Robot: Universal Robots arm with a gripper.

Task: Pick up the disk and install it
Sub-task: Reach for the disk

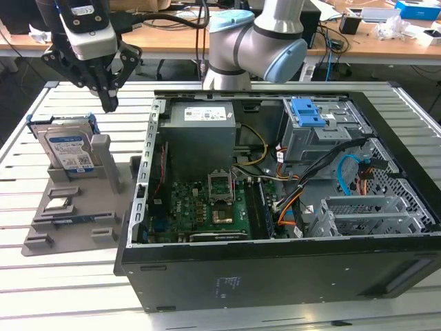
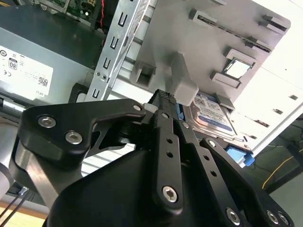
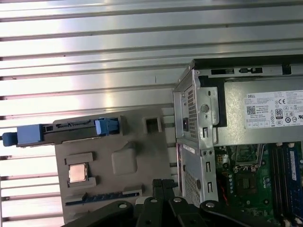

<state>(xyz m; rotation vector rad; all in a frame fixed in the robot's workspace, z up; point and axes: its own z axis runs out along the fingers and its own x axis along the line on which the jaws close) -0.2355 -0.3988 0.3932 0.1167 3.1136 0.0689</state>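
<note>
The gripper (image 1: 109, 103) hangs in the air outside the open computer case (image 1: 275, 269). It is past the case's end wall on the exterior view's left, near the corner that holds the grey power supply (image 1: 203, 134). Its fingers (image 2: 163, 123) are drawn together until the tips meet, and they grip nothing.

The disk (image 1: 69, 148) stands on edge in a slot of a grey holder (image 1: 76, 207). The holder lies flat on the slatted table (image 1: 69, 289), just beside that same end wall of the case. The disk sits at the part of the holder level with the power supply, with its labelled face turned toward the exterior camera and its blue frame showing around the edges. The gripper is higher than the disk and a little nearer the case, and it does not touch the disk.

In the first wrist view the disk (image 3: 71, 135) appears edge-on along the holder (image 3: 123, 161). A small square chip (image 3: 78, 172) lies in a recess of the holder, farther along the case wall. Inside the case, a blue latch (image 1: 308, 112) sits on the metal cage at the end opposite the holder.
</note>
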